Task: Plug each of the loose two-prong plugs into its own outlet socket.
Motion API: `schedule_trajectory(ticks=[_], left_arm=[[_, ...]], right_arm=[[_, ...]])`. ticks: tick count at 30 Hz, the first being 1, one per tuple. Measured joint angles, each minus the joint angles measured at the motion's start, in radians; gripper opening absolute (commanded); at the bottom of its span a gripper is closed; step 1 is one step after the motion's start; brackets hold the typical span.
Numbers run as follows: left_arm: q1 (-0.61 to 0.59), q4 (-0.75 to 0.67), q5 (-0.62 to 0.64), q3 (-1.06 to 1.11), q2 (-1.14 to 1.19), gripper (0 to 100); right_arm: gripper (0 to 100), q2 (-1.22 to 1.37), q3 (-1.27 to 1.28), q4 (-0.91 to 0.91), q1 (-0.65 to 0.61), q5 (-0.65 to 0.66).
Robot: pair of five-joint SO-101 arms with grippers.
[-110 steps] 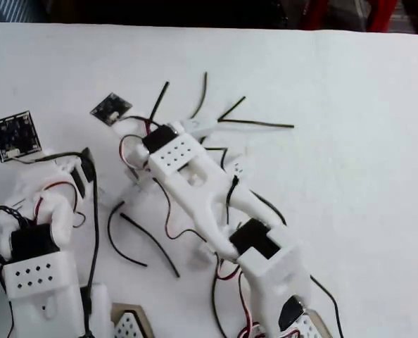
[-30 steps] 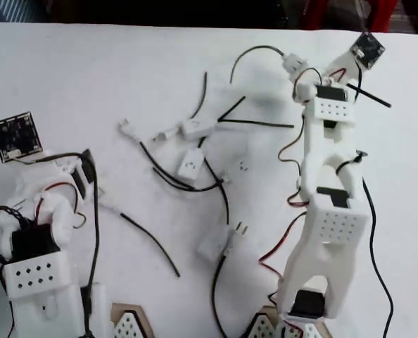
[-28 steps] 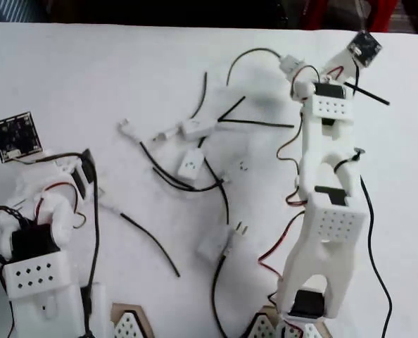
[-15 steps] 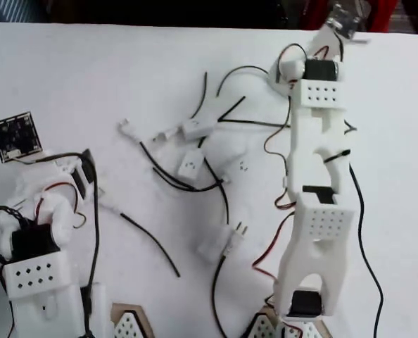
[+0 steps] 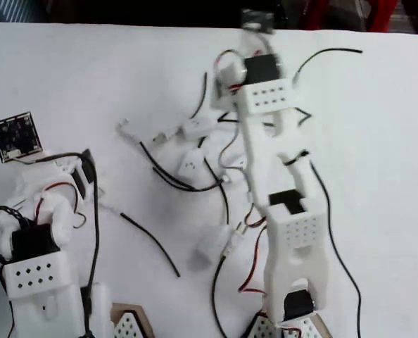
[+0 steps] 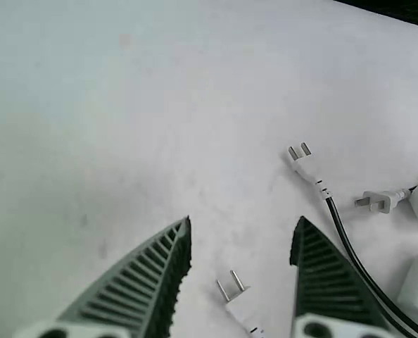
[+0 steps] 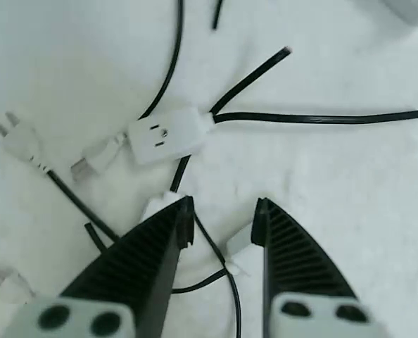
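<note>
Two white outlet sockets (image 5: 198, 127) (image 5: 190, 163) lie mid-table among black cables. One two-prong plug (image 5: 124, 127) lies left of them, another (image 5: 163, 136) right beside the upper socket, and a third (image 5: 230, 243) nearer the front. My right arm (image 5: 265, 95) stretches over the back of the table above the sockets. Its gripper (image 7: 223, 215) is open, hovering over a socket (image 7: 165, 136) and the plug (image 7: 15, 137). My left gripper (image 6: 241, 232) is open near the left edge, with a small plug (image 6: 233, 296) on the table between its fingers (image 6: 153, 282).
Loose black cable pieces (image 5: 149, 243) cross the table's middle, and another cable (image 5: 328, 53) lies at the back right. A small circuit board (image 5: 15, 134) sits at the far left. Further plugs (image 6: 304, 160) (image 6: 374, 202) lie beyond the left gripper.
The right arm has swung left from the back right corner to above the sockets. A black cable now lies at the back right. The left arm has not moved.
</note>
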Motion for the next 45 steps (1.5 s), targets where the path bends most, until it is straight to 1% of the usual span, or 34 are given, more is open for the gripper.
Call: schedule_trajectory(ticks=[3, 6, 13, 19, 32, 40, 42, 45], left_arm=[[0.000, 0.000, 0.000, 0.000, 0.000, 23], [0.000, 0.000, 0.000, 0.000, 0.000, 23], [0.000, 0.000, 0.000, 0.000, 0.000, 23], [0.000, 0.000, 0.000, 0.000, 0.000, 23], [0.000, 0.000, 0.000, 0.000, 0.000, 23], [0.000, 0.000, 0.000, 0.000, 0.000, 23], [0.000, 0.000, 0.000, 0.000, 0.000, 23], [0.000, 0.000, 0.000, 0.000, 0.000, 23]], right_arm=[[13.3, 0.018, 0.002, 0.002, -0.071, 0.009], [13.3, 0.091, 0.002, -0.018, -0.137, -0.006], [13.3, 0.236, 0.002, -0.195, -0.236, -0.233], [13.3, 0.305, 0.002, -0.348, -0.250, -0.358], [13.3, 0.407, 0.002, -0.503, -0.250, -0.377], [12.8, 0.439, 0.000, -0.526, -0.249, -0.377], [9.3, 0.439, 0.000, -0.526, -0.249, -0.377], [1.3, 0.439, -0.002, -0.499, -0.247, -0.379]])
